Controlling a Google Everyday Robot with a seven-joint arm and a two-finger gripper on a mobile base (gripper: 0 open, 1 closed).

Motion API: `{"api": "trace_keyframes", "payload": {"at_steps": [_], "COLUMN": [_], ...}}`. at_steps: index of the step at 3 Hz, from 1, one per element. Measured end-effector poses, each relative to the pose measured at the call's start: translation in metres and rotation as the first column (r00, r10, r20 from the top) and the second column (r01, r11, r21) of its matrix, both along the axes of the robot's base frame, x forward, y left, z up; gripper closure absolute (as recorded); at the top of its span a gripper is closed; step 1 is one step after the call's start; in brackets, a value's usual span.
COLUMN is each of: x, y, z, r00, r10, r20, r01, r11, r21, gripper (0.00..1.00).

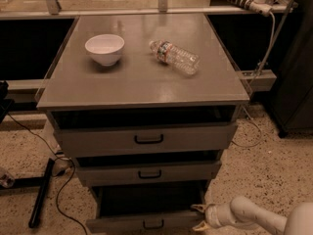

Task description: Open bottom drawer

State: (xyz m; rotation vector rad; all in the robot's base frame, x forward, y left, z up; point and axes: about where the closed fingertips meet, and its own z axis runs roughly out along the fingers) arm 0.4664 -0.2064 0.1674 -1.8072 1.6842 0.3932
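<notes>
gripper: the gripper point(197, 217) is seen low at the right, right at the right end of the bottom drawer's front, carried on a pale arm point(249, 214) that comes in from the lower right corner.
gripper state: its fingers point(198, 208) are held apart, one above and one below, with the drawer front's right end just at the gap; whether the front is actually touched cannot be told.
bottom drawer: the bottom drawer point(122, 225) is found lowest in the desk point(142, 82), pulled well out, its dark inside exposed from above and its front close to the lower edge of the view.
handle: a small black loop handle point(153, 224) is seen at the centre of that front, well left of the gripper.
middle drawer: the middle drawer point(186, 172) is seen drawn out a little, a dark strip left above its front.
top drawer: the top drawer point(195, 137) is likewise slightly out.
desk top: a white bowl point(104, 49) is set upright at the left; a clear plastic bottle point(174, 57) is laid on its side to the right, well apart from the bowl.
floor: a speckled floor point(264, 170) is seen, with a black bar point(41, 192) laid at the left.
</notes>
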Motion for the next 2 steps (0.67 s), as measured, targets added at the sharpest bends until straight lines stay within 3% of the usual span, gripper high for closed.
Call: {"api": "trace_keyframes", "payload": {"at_steps": [1, 2], "x": [-0.0232, -0.023], "y": [-0.0025, -0.0022], "z": [-0.0047, 0.0018], "r00": [0.9997, 0.9997], "r10": [0.01, 0.01], "r20": [-0.02, -0.02], "r01": [-0.01, -0.01], "r11": [1.0, 1.0], "r21": [0.017, 0.017], "gripper": [0.6, 0.83]}}
